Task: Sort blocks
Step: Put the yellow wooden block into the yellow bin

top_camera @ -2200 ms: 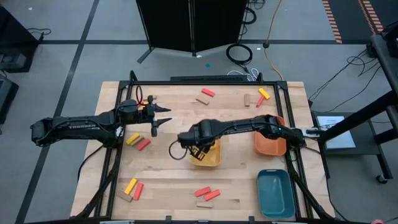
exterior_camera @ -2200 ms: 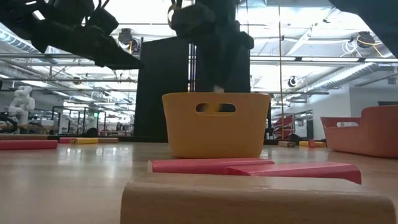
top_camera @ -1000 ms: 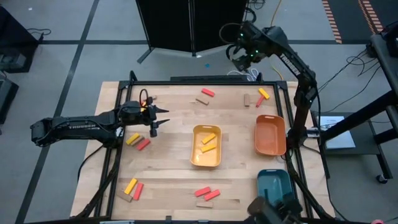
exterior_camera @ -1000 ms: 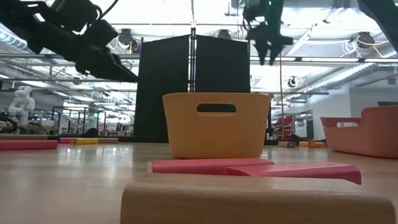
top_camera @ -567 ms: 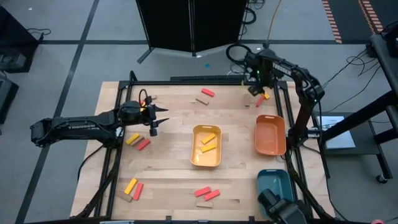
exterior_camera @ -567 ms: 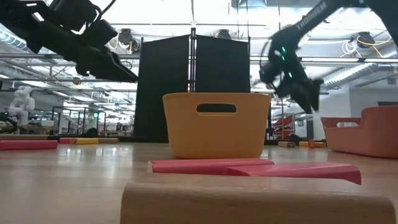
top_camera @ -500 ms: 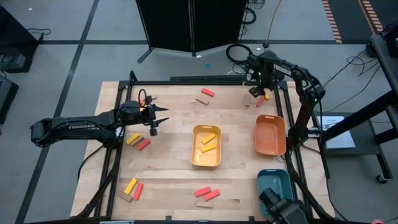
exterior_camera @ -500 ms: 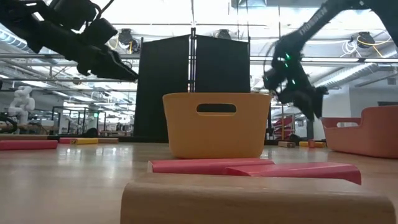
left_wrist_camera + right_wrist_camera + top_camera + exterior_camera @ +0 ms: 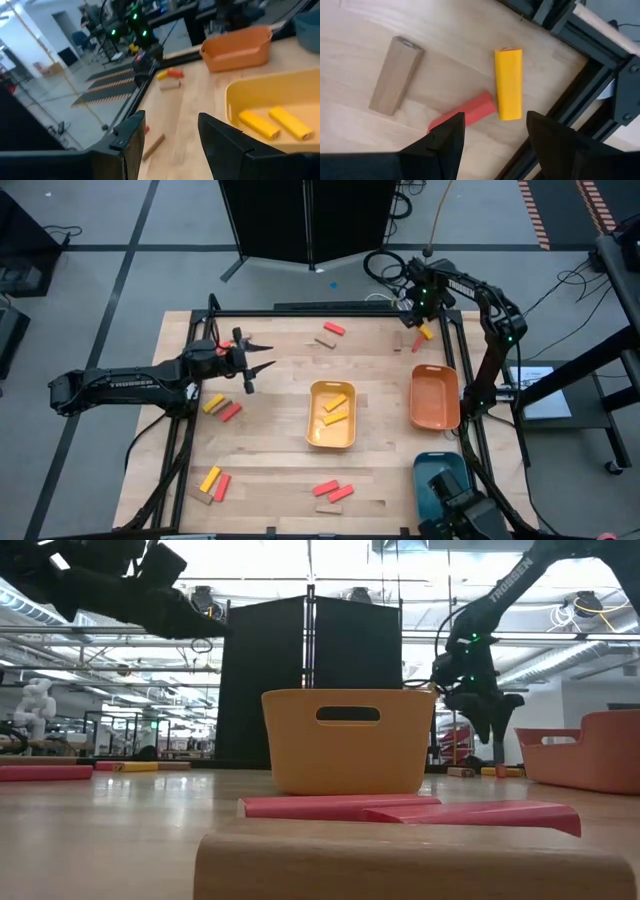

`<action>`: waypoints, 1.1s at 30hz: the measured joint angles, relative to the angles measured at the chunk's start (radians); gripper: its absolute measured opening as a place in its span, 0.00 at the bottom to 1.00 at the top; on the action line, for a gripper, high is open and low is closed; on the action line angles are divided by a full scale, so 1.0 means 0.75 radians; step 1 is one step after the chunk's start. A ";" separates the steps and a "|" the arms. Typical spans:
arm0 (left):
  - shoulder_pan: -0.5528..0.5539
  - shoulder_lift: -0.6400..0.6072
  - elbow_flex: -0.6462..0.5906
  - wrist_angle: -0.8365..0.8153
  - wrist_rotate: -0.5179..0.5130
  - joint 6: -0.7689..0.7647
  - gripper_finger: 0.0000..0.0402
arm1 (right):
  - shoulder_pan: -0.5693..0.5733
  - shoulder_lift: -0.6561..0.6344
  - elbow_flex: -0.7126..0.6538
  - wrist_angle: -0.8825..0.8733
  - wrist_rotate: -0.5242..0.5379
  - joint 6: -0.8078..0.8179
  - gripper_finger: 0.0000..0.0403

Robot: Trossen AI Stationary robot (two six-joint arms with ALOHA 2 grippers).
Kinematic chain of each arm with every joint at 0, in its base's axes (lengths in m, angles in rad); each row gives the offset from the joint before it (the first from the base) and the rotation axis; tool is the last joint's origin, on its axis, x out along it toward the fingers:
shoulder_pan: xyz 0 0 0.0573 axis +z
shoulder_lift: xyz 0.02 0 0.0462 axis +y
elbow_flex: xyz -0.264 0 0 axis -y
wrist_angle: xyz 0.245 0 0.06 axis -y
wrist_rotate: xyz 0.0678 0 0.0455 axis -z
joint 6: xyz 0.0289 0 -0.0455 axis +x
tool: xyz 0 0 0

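1. Position: the right end effector point(image 9: 418, 315) hangs over the counter's point(image 9: 280, 395) far right corner, directly above a yellow block point(image 9: 508, 83), with a red block point(image 9: 462, 114) touching it and a tan block point(image 9: 396, 74) near.
2. Axis: the yellow block's long axis runs lengthwise through the gap between the fingers, which stand apart and empty.
3. Reach: this arm is far nearer; it stretches high and bends down over the corner.
4. Waiting: the left end effector point(image 9: 255, 360), fingers apart, hovers over the counter's left half, well away.
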 joint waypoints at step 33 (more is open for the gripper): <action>0.518 0.553 0.432 -1.430 -0.432 -1.044 0.45 | 1.024 -1.187 -0.836 1.152 -0.134 0.159 0.51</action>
